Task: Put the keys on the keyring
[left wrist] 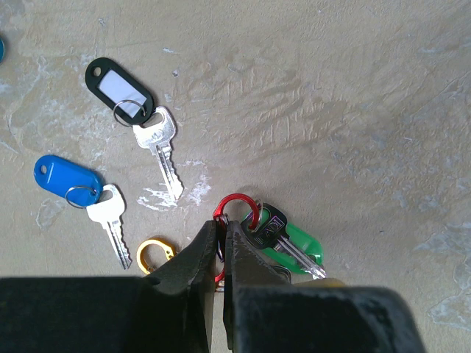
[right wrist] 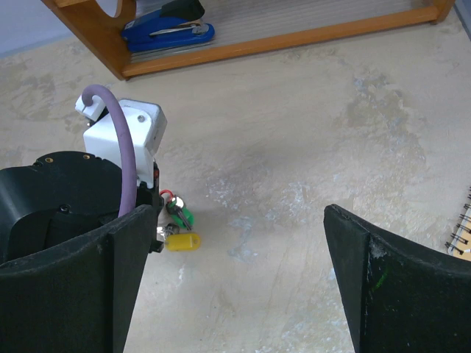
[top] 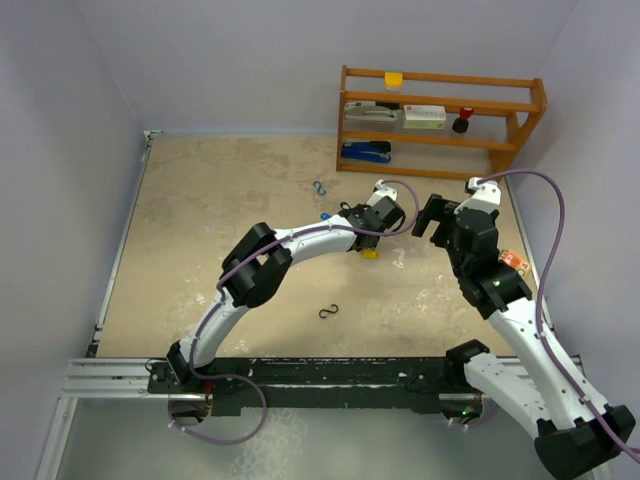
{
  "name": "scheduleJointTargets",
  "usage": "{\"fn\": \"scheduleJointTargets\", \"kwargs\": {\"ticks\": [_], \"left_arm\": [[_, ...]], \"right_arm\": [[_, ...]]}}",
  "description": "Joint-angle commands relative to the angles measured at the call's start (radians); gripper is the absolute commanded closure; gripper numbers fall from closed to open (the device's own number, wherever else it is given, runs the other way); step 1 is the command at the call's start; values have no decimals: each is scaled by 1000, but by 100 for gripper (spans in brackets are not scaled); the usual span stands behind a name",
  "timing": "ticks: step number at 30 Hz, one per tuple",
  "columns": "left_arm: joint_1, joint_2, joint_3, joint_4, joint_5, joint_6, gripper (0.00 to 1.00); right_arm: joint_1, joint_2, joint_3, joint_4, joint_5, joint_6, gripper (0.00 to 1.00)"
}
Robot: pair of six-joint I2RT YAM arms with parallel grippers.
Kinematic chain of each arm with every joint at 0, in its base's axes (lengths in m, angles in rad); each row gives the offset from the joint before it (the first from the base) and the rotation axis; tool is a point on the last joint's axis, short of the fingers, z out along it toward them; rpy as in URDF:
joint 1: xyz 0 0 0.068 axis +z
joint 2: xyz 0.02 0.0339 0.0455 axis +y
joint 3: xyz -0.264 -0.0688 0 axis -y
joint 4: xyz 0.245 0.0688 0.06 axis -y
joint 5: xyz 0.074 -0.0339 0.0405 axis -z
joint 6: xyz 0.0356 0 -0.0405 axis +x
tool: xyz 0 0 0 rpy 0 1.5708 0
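Observation:
My left gripper (left wrist: 223, 225) is shut on a red keyring (left wrist: 237, 201) and holds it low over the table. A dark-headed key with a green tag (left wrist: 303, 245) hangs on that ring. A yellow tag (right wrist: 182, 241) lies right beside it under the gripper. A black tag with a white label (left wrist: 118, 88) and its key lie loose to the left. A blue tag (left wrist: 68, 176) with its key lies below them, and a gold ring (left wrist: 154, 254) sits near my fingers. My right gripper (right wrist: 235, 220) is open and empty, to the right of the left gripper (top: 360, 232).
A wooden shelf (top: 440, 112) stands at the back right with a blue stapler (top: 365, 151) on its lowest level. A black S-hook (top: 330, 313) lies near the front middle and a blue S-hook (top: 320, 187) farther back. A spiral notebook (right wrist: 461, 239) lies at the right edge.

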Motion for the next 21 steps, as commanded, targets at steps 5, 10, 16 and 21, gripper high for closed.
{"fn": "scheduleJointTargets", "kwargs": {"ticks": [5, 10, 16, 21], "left_arm": [[-7, -14, 33, 15, 3, -10, 100], [-7, -4, 42, 13, 3, -9, 100], [-7, 5, 50, 14, 8, -10, 100], [-8, 14, 54, 13, 11, -9, 100]], "right_arm": [[-4, -15, -2, 20, 12, -11, 0], [-4, -16, -1, 21, 12, -11, 0], [-4, -17, -1, 19, 13, -11, 0], [-5, -18, -1, 18, 14, -11, 0]]}}
